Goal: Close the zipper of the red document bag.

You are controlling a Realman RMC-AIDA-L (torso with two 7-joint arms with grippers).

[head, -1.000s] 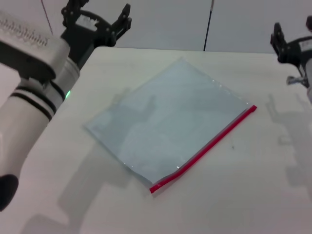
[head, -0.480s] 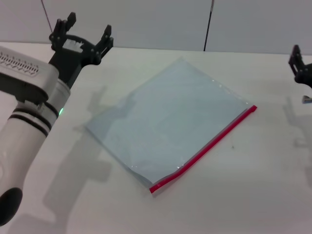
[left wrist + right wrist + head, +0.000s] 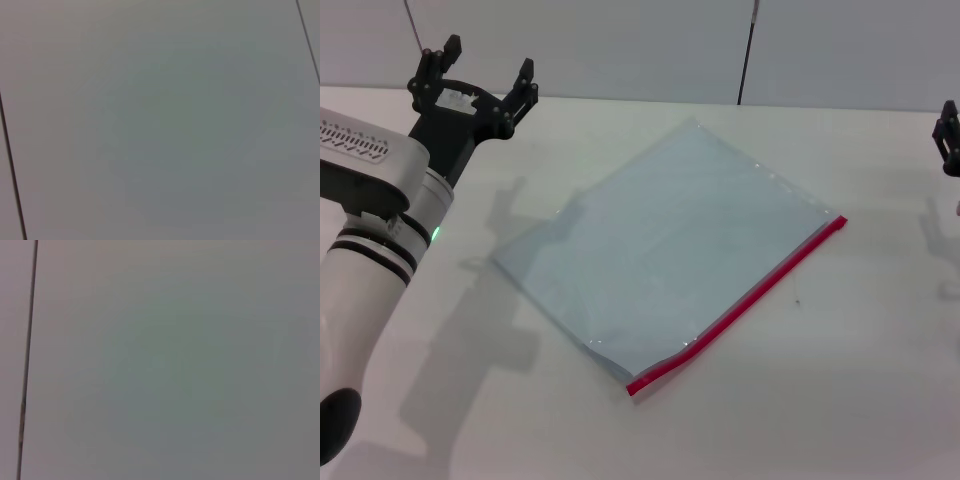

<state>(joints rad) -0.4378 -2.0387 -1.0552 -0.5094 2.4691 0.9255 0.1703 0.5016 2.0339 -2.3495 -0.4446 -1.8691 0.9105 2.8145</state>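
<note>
White bench [image 3: 820, 400], filling most of the head view, with a grey panelled wall behind its far edge.

Red document bag [image 3: 660, 260] lying flat near the bench's middle, turned diamond-wise: one corner toward the far edge, one toward the left arm, one near corner at the front, one off to the right. Translucent pale blue-grey sheet, nothing gripping it.

Zipper [image 3: 740, 308] along the bag's front-right edge, a thin bright red strip. Long axis diagonal, from the near corner at the front up and away to the far-right corner. Near end slightly buckled, with a small pale fleck just beside the strip there; too small to tell whether it is the slider, and closure state not readable.

Left end effector [image 3: 473, 78] raised at the far-left corner of the bench, well apart from the bag, dark fingers [image 3: 525, 78] spread wide and pointing up and away.

Right end effector [image 3: 950, 132] at the far right border, mostly cut off by the picture's edge; finger spread cannot be told.

Both wrist views: only plain grey wall panel with a dark seam.
</note>
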